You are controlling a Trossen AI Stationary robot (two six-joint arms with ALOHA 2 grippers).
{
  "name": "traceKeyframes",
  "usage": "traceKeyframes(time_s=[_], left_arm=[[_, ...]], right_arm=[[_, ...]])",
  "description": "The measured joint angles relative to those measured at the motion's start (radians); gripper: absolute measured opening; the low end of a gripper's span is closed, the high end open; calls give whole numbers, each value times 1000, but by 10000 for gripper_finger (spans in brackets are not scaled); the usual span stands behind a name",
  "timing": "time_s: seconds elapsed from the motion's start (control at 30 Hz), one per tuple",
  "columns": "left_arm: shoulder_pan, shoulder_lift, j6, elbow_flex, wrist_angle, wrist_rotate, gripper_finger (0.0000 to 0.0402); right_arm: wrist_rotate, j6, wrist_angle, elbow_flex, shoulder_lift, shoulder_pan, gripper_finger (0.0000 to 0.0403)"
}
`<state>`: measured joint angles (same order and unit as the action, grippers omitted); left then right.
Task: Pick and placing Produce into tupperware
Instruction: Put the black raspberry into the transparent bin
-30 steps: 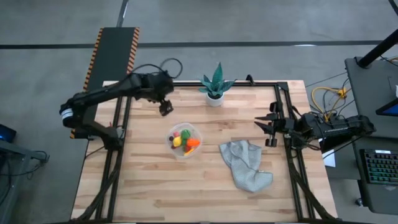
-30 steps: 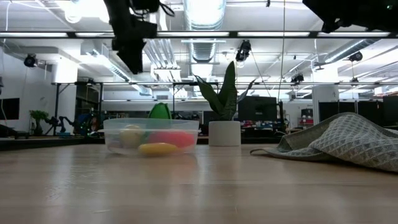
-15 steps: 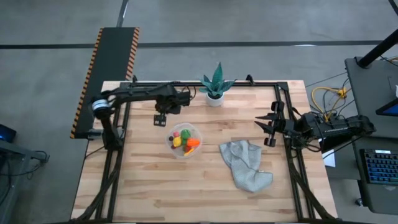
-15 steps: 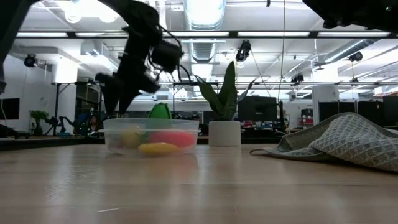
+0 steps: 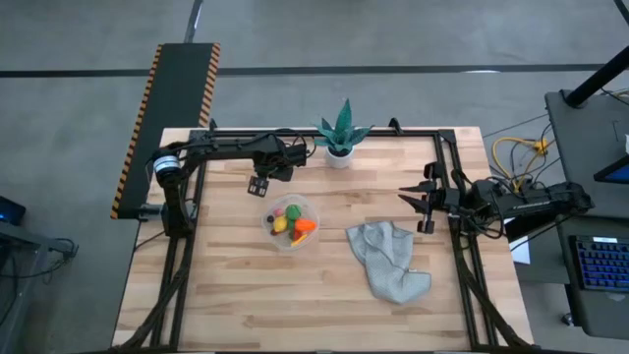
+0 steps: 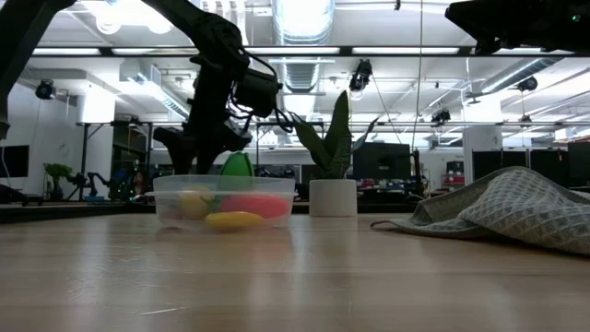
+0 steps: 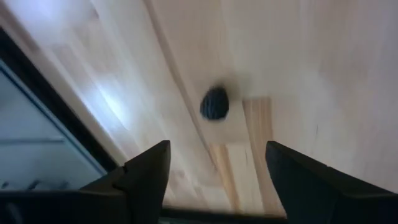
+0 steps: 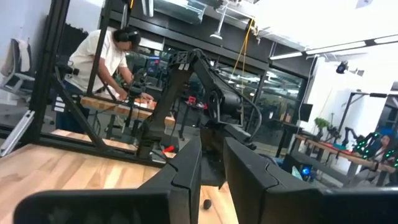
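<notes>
High view, looking straight down: one wooden bench (image 5: pixel 236 295) carrying two dark arms, one grey cloth (image 5: pixel 386 260), one potted plant (image 5: pixel 340 138) and one tupperware (image 5: pixel 291 222).

Left arm: it reaches from the bench's left edge along the far side, its forearm lying roughly level. The left gripper (image 5: pixel 260 185) points down at the boards just beyond the tupperware's far-left rim, apart from it. In the left wrist view the jaws stand wide with nothing between them, and one small dark round piece of produce (image 7: pixel 215 102) lies on the boards ahead of them. In the low view this gripper (image 6: pixel 195 148) hangs behind the container, above its rim.

Right arm: it lies stretched across the right edge of the bench, well apart from the container. The right gripper (image 5: pixel 417 203) points left toward the middle of the bench. In the right wrist view its jaws (image 8: pixel 211 171) stand narrow, a slim gap between them, holding nothing.

Cloth: one, crumpled, on the right half of the bench, to the right of the tupperware.

Plant: one, with spiky green leaves in a white pot, at the far edge near the middle.

Tupperware: one, round and clear, near the middle of the bench. The produce (image 5: pixel 292 221) lies heaped inside it; yellow, orange, red, green, pink and dark pieces show, but they overlap too closely for an exact count.

Background, right wrist view: one person (image 8: pixel 102 62) stands bent over a table in the room beyond.
</notes>
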<state>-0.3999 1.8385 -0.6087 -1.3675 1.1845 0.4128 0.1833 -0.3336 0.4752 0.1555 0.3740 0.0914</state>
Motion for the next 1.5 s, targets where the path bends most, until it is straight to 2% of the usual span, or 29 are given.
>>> traceKeyframes(time_s=[0.23, 0.47, 0.9, 1.37, 1.5], left_arm=[[0, 1, -35, 7, -59, -45, 206], [-22, 0, -27, 39, -61, -44, 201], [-45, 5, 19, 68, -105, -65, 273], [-52, 7, -8, 165, -249, -31, 277], [-59, 7, -61, 183, -280, -30, 277]], right_arm=[[-7, 19, 0, 0, 0, 0, 61], [-7, 19, -9, 0, 0, 0, 61], [-7, 17, -9, 0, 0, 0, 61], [-7, 16, -15, 0, 0, 0, 61], [-7, 16, -15, 0, 0, 0, 61]])
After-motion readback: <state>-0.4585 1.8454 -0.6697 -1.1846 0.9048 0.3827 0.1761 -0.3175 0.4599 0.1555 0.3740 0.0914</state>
